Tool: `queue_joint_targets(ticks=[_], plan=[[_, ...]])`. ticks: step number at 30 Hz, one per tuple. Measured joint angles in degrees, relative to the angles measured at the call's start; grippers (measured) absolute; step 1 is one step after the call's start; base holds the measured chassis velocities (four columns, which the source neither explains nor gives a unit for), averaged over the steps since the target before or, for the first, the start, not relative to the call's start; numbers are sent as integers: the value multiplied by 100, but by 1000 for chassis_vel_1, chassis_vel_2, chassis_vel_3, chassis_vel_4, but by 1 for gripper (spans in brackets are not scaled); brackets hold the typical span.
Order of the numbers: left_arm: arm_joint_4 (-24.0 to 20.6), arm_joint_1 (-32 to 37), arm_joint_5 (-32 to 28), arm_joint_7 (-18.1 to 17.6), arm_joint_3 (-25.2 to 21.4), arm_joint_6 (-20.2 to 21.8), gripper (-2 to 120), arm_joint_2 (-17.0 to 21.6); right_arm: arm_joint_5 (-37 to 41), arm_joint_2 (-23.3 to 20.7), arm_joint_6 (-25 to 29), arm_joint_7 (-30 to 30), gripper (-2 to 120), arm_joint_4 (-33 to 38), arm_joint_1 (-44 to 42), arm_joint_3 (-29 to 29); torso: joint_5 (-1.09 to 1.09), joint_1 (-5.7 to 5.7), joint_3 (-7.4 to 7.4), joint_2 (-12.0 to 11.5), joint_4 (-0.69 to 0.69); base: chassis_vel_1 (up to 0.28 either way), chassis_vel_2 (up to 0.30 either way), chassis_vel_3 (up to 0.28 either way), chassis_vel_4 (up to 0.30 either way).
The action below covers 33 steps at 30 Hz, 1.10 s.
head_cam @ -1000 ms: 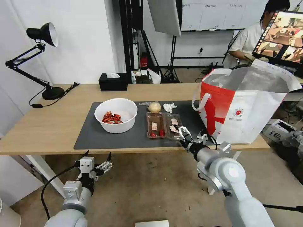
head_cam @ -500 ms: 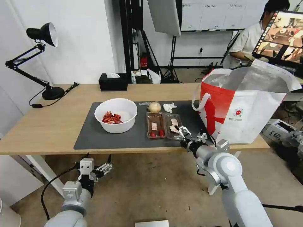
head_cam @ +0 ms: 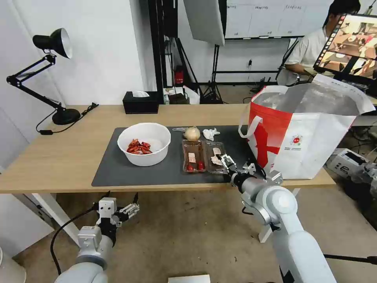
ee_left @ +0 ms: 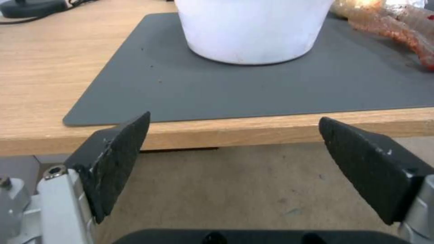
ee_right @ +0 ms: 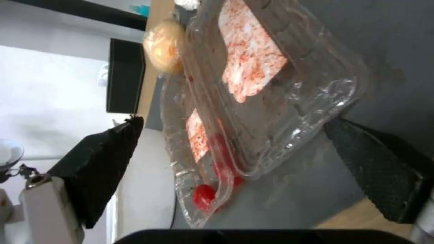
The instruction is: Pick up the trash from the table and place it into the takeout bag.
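Long light-wood table (head_cam: 70,157) on white legs, topped by a large dark grey rectangular mat (head_cam: 165,173). At the right end, a big boxy takeout bag (head_cam: 310,137), white with red pattern and silver foil lining, standing upright with mouth open. On the mat's left half, a white round bowl (head_cam: 144,143) holding red scraps. Mid-mat near the front edge, two clear plastic trays side by side; just behind them a tan onion-like lump in clear wrap (head_cam: 192,133) beside a crumpled white tissue (head_cam: 211,133). At the right tray's front right corner, the right gripper (head_cam: 229,164), spread wide around that corner, gripping nothing. Below the front edge, under the bowl, the left gripper (head_cam: 119,198), wide open and empty.
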Motion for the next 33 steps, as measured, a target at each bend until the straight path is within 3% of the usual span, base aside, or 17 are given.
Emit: queue_joint_targets(ticks=[14,23,33], plan=[[0,74,14,-2,-3,-145,100,-12,-929,-82,215,-1292,100,-62,-94,-122,0,0,0,0,0,0,0,0,0],[-15,68,-1,-7,-26,-194,100,-9,-1372,-310,84,-2082,100,-192,261,-567,0,0,0,0,0,0,0,0,0],[-36,70,2,-8,-60,-202,100,-39,-1461,-308,-255,-2244,100,-626,916,-1111,-1,0,-1,0,0,0,0,0,0]])
